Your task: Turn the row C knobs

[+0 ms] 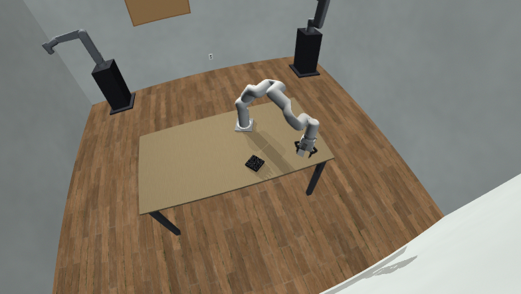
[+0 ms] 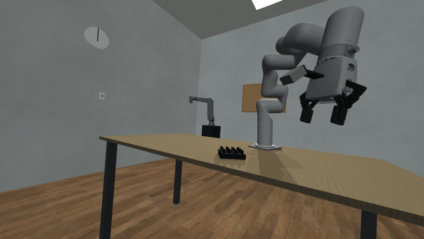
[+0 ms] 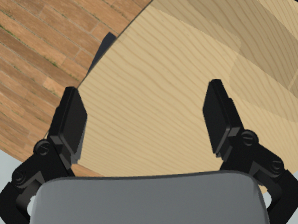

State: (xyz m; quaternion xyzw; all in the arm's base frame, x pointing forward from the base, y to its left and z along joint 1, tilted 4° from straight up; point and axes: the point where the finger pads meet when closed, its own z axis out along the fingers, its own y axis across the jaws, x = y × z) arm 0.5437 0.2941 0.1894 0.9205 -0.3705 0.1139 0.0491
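The knob box is a small black box with rows of black knobs, standing on the wooden table near its front edge. The knobs are too small to read their white lines. My gripper is open and empty. It hangs high above the table's right end, well to the right of the knob box. The wrist view shows only bare table top and the floor past the table's corner; the knob box is not in it.
The arm's base stands on the table behind the knob box. The table's right corner lies just past the gripper. Two other arms on black pedestals stand on the floor at the back wall.
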